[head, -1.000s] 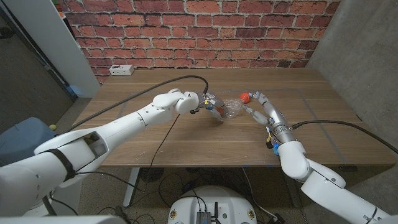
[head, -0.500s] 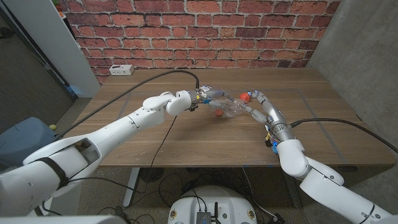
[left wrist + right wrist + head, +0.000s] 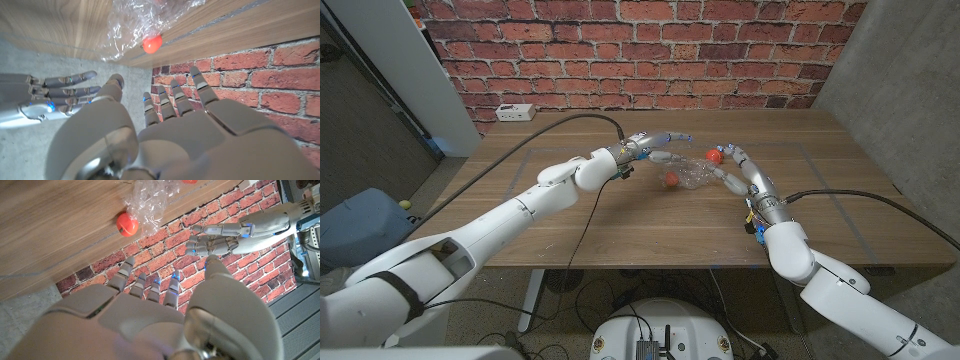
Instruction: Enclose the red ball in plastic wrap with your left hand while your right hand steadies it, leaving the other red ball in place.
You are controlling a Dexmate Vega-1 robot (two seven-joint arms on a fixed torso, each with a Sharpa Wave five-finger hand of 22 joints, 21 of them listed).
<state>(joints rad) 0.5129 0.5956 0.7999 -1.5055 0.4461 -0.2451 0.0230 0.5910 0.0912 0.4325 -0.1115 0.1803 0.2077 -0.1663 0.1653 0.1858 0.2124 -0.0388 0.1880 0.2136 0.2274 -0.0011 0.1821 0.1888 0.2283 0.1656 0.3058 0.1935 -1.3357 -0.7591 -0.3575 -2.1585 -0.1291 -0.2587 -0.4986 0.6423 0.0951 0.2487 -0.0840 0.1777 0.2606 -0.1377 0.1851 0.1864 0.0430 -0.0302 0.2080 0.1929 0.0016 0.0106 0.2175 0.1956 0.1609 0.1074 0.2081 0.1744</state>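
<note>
Plastic wrap (image 3: 694, 174): thin clear film, crumpled into a loose shiny heap on the desk (image 3: 620, 220). Judged very light, limp and clingy; likely to fold on itself and to skid on the wood if pulled from one side only. Best taken by pinching a free edge of the film, not the bunched middle, then drawing that edge over the ball.

Red ball (image 3: 670, 179): small, smooth, glossy, round. Sits on the desk at the edge of the wrap on the side toward the left hand, touching the film or just under its fringe; cannot tell which. Judged light and free to roll, so it wants steadying from the far side before the film is pulled.

Other red ball (image 3: 715, 156): same look, on the far side of the wrap, close by the right hand's fingertips, apart from the first ball.

Left hand (image 3: 655, 148): released, fingers spread, holding nothing, hovering just beyond the wrap toward the brick wall (image 3: 640, 50).

Right hand (image 3: 741, 171): released, fingers extended toward the wrap, grasping nothing; whether the fingertips touch the film is unclear.

Wrapping looks not yet done; ball largely uncovered.
</note>
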